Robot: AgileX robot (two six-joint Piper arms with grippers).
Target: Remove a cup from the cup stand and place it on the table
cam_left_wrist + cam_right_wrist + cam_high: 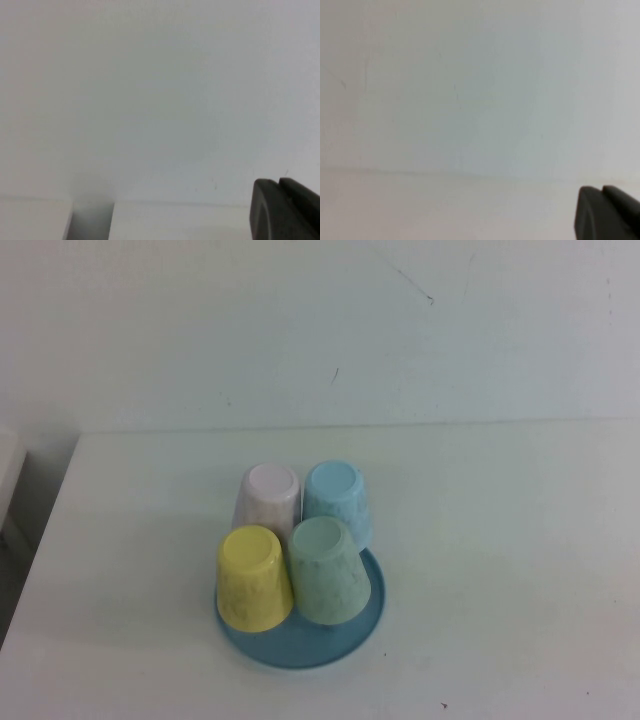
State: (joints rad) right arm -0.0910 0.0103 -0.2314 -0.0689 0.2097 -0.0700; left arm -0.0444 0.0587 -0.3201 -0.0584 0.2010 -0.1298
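Observation:
The pale-yellow cup [254, 578] stands upside down at the front left of the round blue cup stand [300, 648], which rests on the white table [500, 560]. The cups hide the stand's pegs. Neither arm shows in the high view. In the left wrist view my left gripper [279, 182] shows only as two dark fingertips pressed together, facing the wall above the table's far edge. In the right wrist view my right gripper [602, 189] looks the same, fingertips together and holding nothing. No cup shows in either wrist view.
A mint-green cup [327, 585], a light-blue cup [337, 502] and a pale-pink cup [268, 498] also stand upside down on the stand. The table's left edge runs down past a white object [8, 475]. A white wall rises behind the table.

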